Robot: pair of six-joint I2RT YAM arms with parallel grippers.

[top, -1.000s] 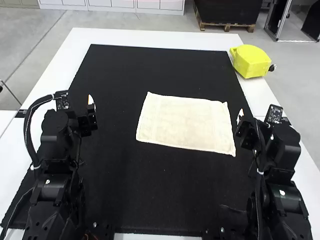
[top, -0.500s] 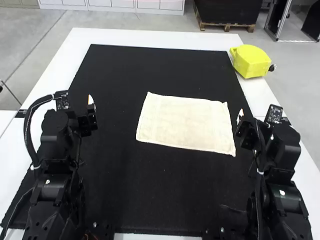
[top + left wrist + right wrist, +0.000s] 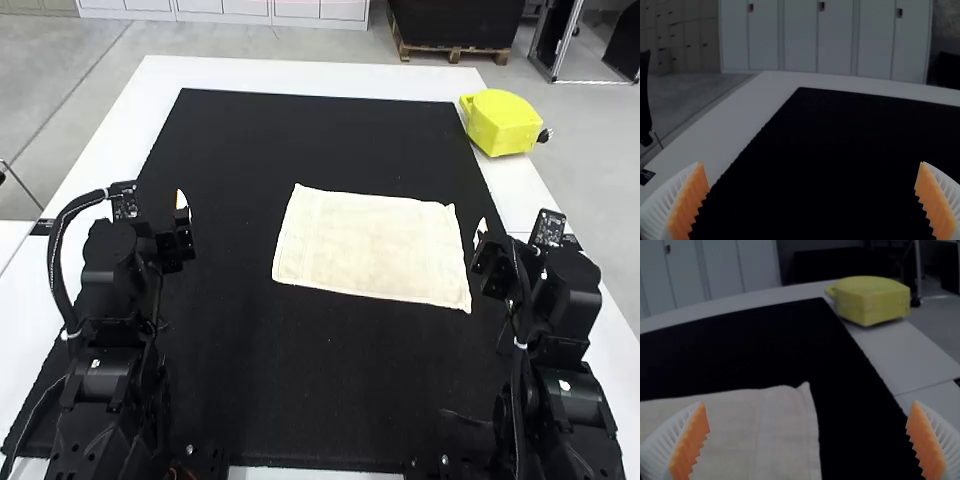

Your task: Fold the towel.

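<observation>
The high view is bright, wrist views dim.

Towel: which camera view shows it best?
The high view: the towel lies flat on the black mat with all four corners and its whole outline in sight. The right wrist view has part of it, closer up: one far corner, peaked a little, and stretches of the two edges meeting there.

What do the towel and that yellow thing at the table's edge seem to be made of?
The towel looks like soft, matte woven cotton, judging by its slightly fuzzy surface and stitched-looking borders. The yellow object could be moulded plastic, given its even colour and rounded edges, though painted metal is possible.
</observation>
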